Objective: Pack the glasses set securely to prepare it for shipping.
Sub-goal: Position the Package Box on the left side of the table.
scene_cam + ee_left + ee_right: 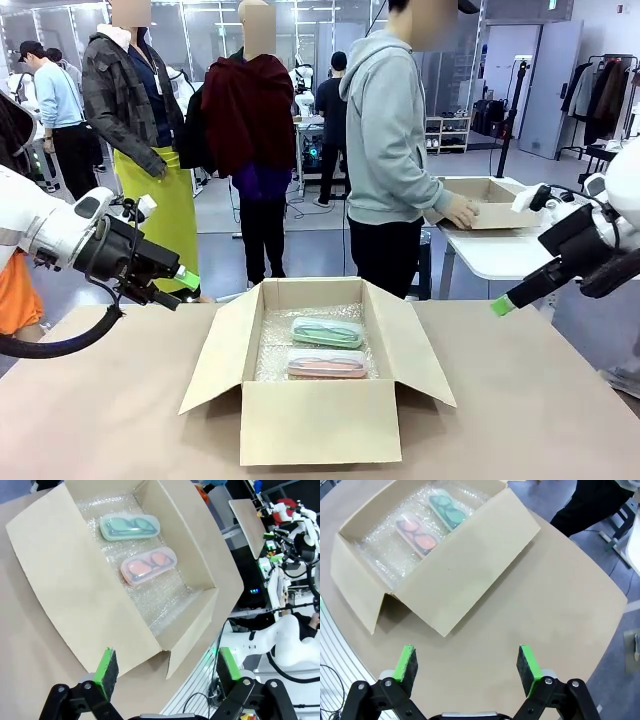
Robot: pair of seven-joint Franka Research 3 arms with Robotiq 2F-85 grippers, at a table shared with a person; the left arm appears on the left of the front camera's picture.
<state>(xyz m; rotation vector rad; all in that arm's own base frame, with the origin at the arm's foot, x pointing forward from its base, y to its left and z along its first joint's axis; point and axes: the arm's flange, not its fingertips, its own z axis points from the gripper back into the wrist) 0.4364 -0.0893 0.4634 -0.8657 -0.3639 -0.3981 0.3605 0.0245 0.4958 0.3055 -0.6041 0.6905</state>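
Open cardboard box (pixel 310 420) sits mid tabletop (pixel 90 400), flaps out. Inside, on bubble wrap (pixel 273 350): mint green case (pixel 327 332) toward the far side, pink case (pixel 327 363) just beside it, nearer. Both the left hand (pixel 167 667) and the right hand (pixel 466 662) hover off the box, fingers spread, empty.

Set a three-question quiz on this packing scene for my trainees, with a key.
1. True or false: the pink case lies nearer the robot than the mint green case.
2. What lines the cardboard box floor? A bubble wrap; B newspaper; C foam chips.
3. Fill in: the left gripper and right gripper both stand ____, holding nothing.
Key: 1 true; 2 A; 3 open.
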